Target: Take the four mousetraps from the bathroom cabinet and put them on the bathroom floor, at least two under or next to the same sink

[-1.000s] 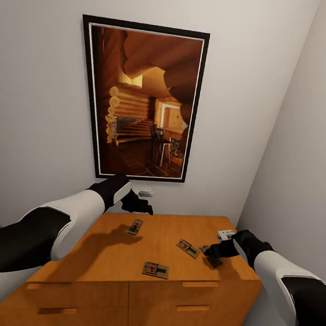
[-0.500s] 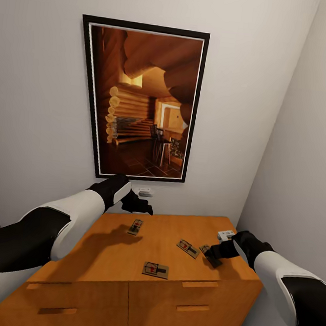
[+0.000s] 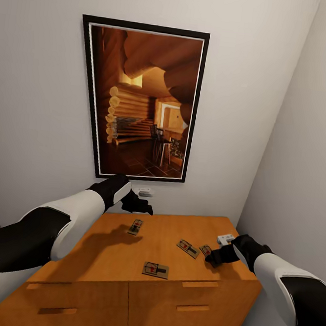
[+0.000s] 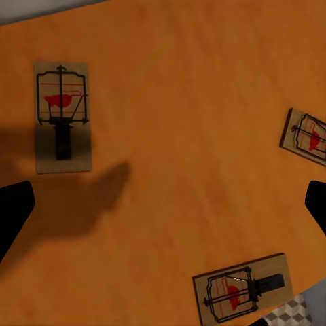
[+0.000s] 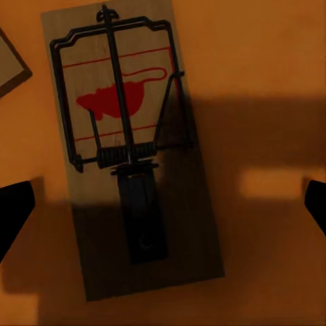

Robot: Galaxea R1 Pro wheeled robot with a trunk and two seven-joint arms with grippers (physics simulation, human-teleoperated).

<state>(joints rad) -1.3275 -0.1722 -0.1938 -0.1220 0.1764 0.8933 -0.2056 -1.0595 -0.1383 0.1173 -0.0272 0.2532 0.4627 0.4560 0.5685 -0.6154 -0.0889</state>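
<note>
- The wide orange-brown wooden cabinet (image 3: 122,264) stands against a pale wall under a black-framed picture (image 3: 142,100); four small flat tan wooden mousetraps with dark wire springs and red marks lie on its flat top.
- In the head view, one trap (image 3: 135,226) lies near the back, one (image 3: 156,269) near the front edge, one (image 3: 187,248) right of centre, and the fourth (image 3: 205,250) just beside it, under the right gripper (image 3: 214,259).
- The right wrist view shows that trap (image 5: 129,149) flat on the wood, with the two black fingertips (image 5: 15,210) wide apart at either side, gripping nothing.
- The left gripper (image 3: 141,207) hovers above the back of the top, fingers spread and empty; its wrist view shows three traps (image 4: 62,115) below.
- The step in hand looks like the right-hand pick-up: I would centre the board between the tips, descend until they straddle its long edges, then close on the wood, clear of the spring wire.
- The board is thin, so a shallow grip could slip off.
</note>
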